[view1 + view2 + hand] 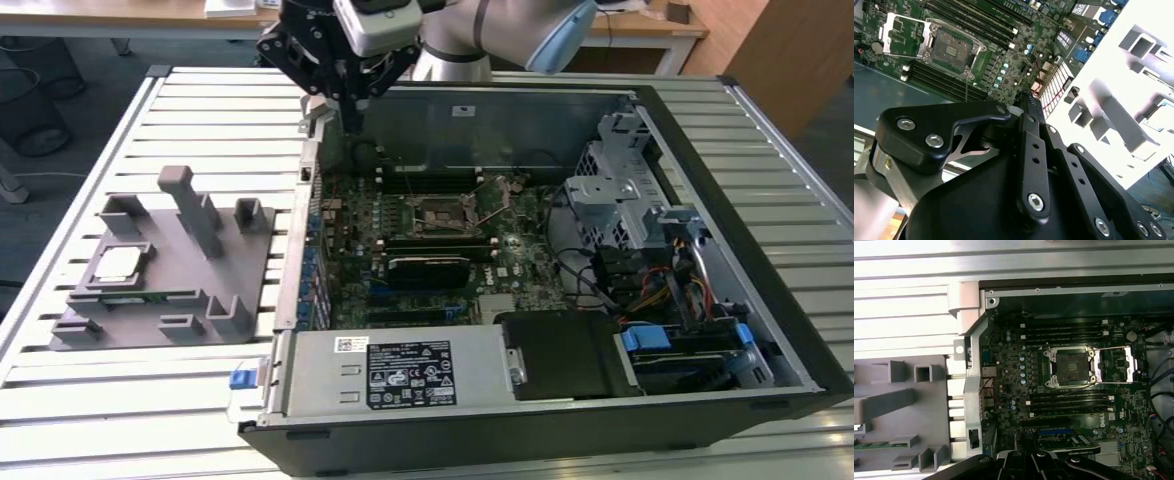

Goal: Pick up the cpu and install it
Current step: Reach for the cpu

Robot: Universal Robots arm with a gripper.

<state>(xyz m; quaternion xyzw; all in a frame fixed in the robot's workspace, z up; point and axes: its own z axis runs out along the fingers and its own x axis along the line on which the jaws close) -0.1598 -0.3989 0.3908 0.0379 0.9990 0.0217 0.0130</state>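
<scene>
The cpu (118, 265), a small silvery square with a pale rim, lies flat on the grey tray (174, 300) at the exterior view's left, outside the computer case. My gripper (354, 122) hangs over the case's rear left wall, well away from the cpu, with its fingers (1027, 102) shut on nothing. The dark square socket (447, 212) sits in the middle of the green motherboard. In both wrist views the socket (1070, 367) (951, 47) is bare and its metal load plate (1114, 365) is swung open to one side.
The open computer case (747, 130) holds drive cages, cables and a power supply (400, 370) toward its front. Tall posts (187, 205) rise from the tray beside the cpu. A thin green memory strip (874, 445) lies in a tray slot. The slatted metal table (200, 110) surrounds everything.
</scene>
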